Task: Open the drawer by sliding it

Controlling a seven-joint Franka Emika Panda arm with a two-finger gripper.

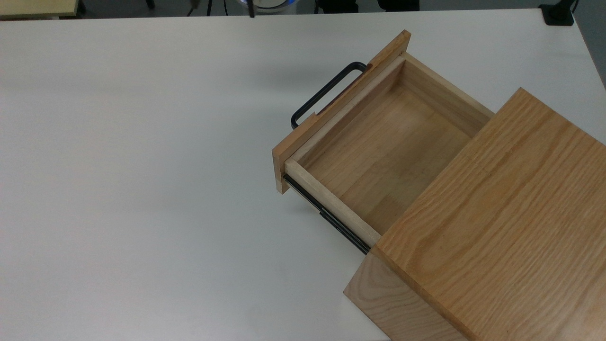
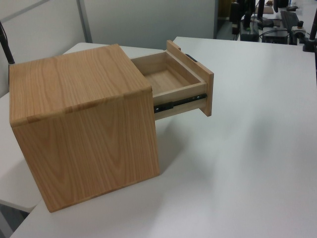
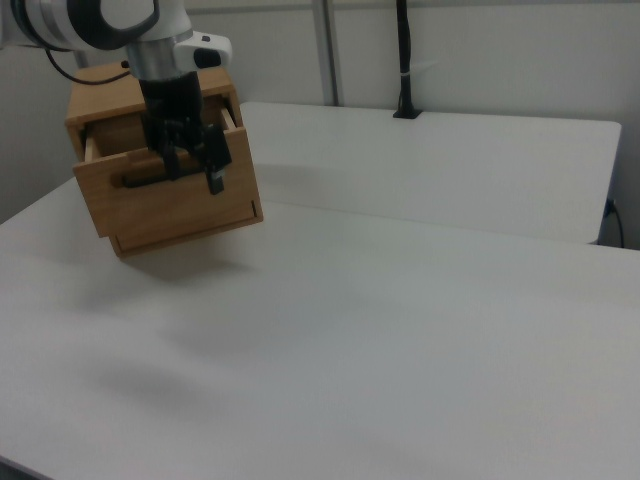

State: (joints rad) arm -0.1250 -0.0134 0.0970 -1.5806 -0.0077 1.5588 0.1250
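The drawer [image 1: 378, 147] stands pulled out of the wooden casing [image 1: 502, 222], roughly half its length exposed, interior bare. Its front panel [image 1: 331, 111] faces the top view's upper left, with the black bar handle [image 1: 326, 92] fixed to the outer face. A black side rail [image 2: 178, 103] shows beneath the drawer's side wall in the left view. The casing rests on the white table [image 1: 142, 189].

My gripper [image 3: 190, 170] hangs raised in the right view, pointing down, in front of the drawer face as seen there. My fingers [image 3: 214, 176] are spread apart and hold nothing.
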